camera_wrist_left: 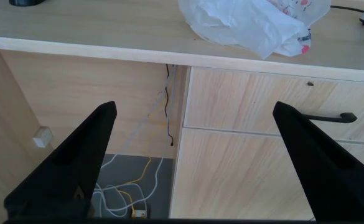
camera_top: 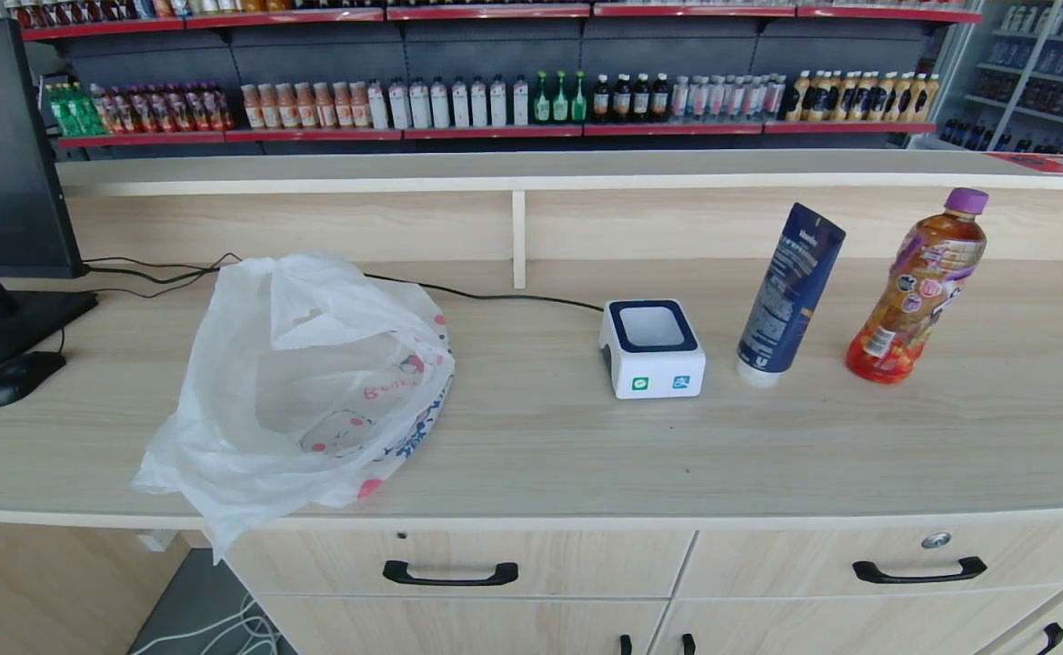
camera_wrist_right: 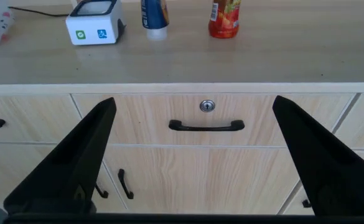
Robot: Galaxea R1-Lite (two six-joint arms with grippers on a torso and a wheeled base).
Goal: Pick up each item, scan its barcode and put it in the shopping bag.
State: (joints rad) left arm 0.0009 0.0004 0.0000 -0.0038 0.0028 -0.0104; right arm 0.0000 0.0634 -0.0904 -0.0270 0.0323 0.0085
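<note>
Standing on the right part of the pale wooden worktop (camera_top: 540, 437) are the two items to be scanned: a dark blue tube (camera_top: 790, 291) set on its white cap, and to its right, a little apart from it, an orange drink bottle (camera_top: 917, 287) with a purple cap. Neither one is touched by anything. Left of the tube, near the middle of the worktop, sits the scanner (camera_top: 651, 350), a small white box (dark blue rim around its top window). A black cable (camera_top: 495, 296) runs from it back and left along the worktop.

The shopping bag (camera_top: 304, 382), thin white plastic with red and blue print, lies slumped and open-mouthed on the left part of the worktop. Its lower edge hangs over the front lip. At the far left stands a black monitor (camera_top: 4, 155), with a black mouse (camera_top: 22, 376) in front of its foot.

The left tool (camera_wrist_left: 194, 171) hangs below worktop level, facing the cabinet front beneath the bag. Its fingers are spread wide with nothing between them. The right tool (camera_wrist_right: 194, 168) is just as wide and just as empty. It faces a drawer (camera_wrist_right: 219, 121) with a round lock and a black handle, below the stretch where scanner, tube and bottle stand. Behind the worktop, red-edged shelves (camera_top: 495, 100) carry rows of drinks.
</note>
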